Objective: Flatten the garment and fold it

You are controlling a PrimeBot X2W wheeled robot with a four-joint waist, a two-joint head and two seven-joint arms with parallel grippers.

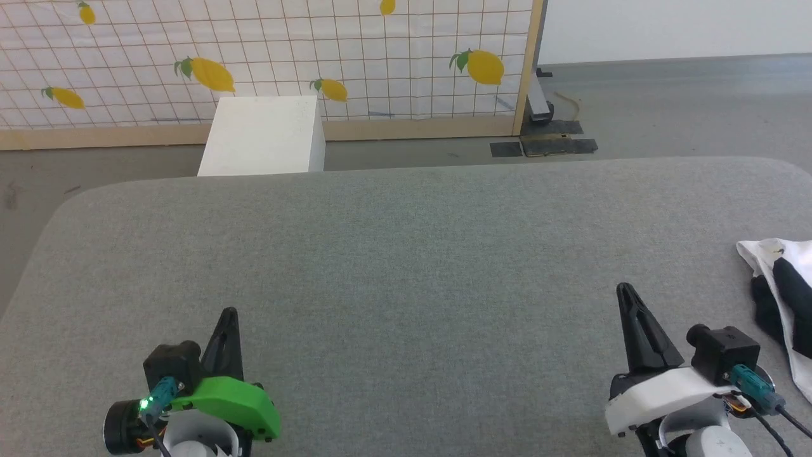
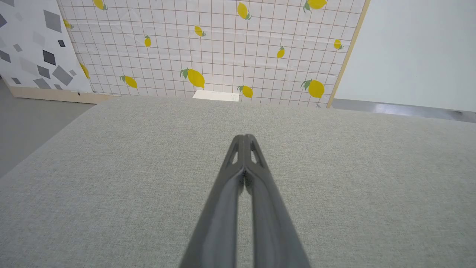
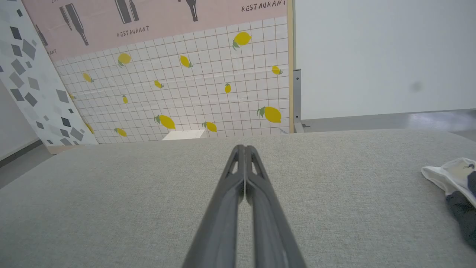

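Risk: white T-shirt with black sleeves (image 1: 771,251) lies far right on the grey fabric tabletop (image 1: 406,254); my left gripper (image 1: 229,314) and right gripper (image 1: 625,291), both closed and empty, would shove it, not grasp.

The garment (image 1: 761,256) is running off the head view's right edge; the table (image 1: 406,266) is hiding the base of the white box (image 1: 263,133)

Left end effector (image 1: 229,312) is green-shelled, right end effector (image 1: 625,289) white-shelled.

One garment (image 1: 764,255), one table (image 1: 406,266), one box (image 1: 263,136)
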